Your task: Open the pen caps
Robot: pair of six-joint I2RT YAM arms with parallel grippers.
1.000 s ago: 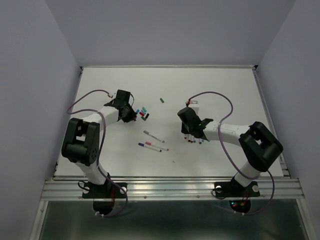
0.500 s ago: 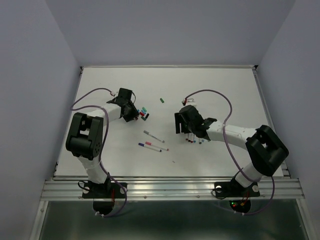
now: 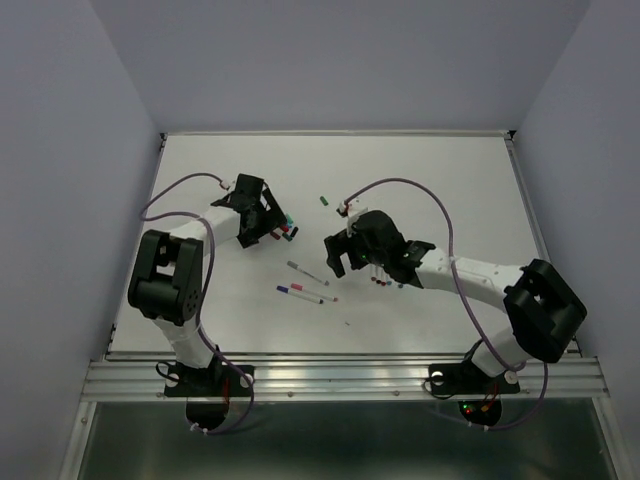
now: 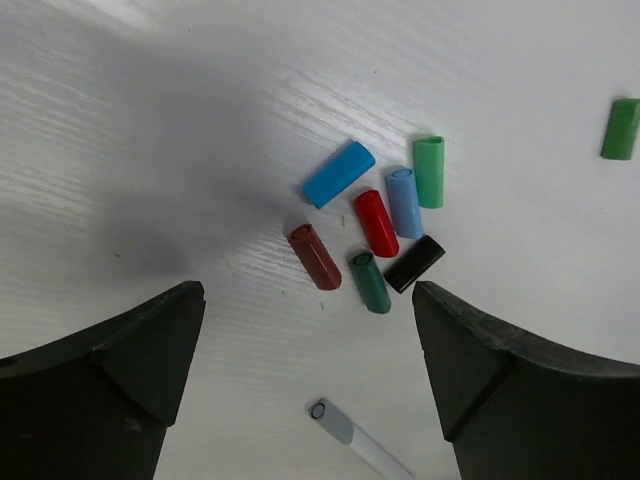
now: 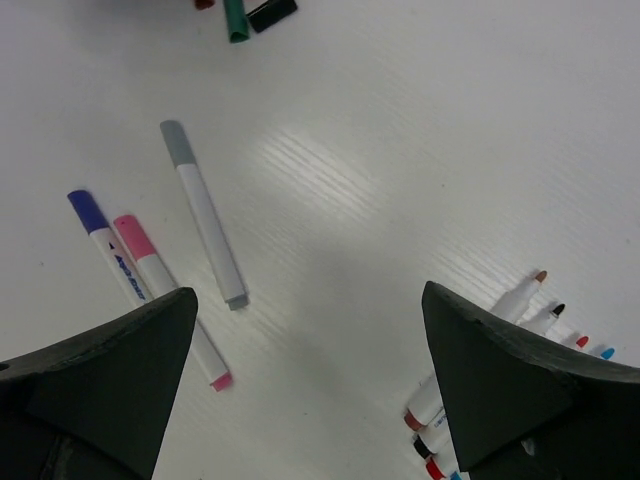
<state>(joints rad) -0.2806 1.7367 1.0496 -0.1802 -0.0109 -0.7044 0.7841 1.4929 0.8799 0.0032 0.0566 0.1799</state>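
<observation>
- My left gripper (image 4: pixel 305 330) hangs wide open, empty, over seven loose pen caps (image 4: pixel 376 222) clustered on the worktop (image 4: pixel 150 120).
- My right gripper (image 5: pixel 308 300) is open above three capped pens (image 5: pixel 203 212); uncapped pens (image 5: pixel 518 298) lie nearby.

Left pincer (image 4: pixel 305 300), right pincer (image 5: pixel 308 295) — both spread wide

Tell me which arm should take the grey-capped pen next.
Right. The right hand is open and hovers close to the grey-capped pen, with the blue-capped pen and pink-capped pen just beside it. The left hand, also open, hangs above the loose caps, farther from that pen.
</observation>
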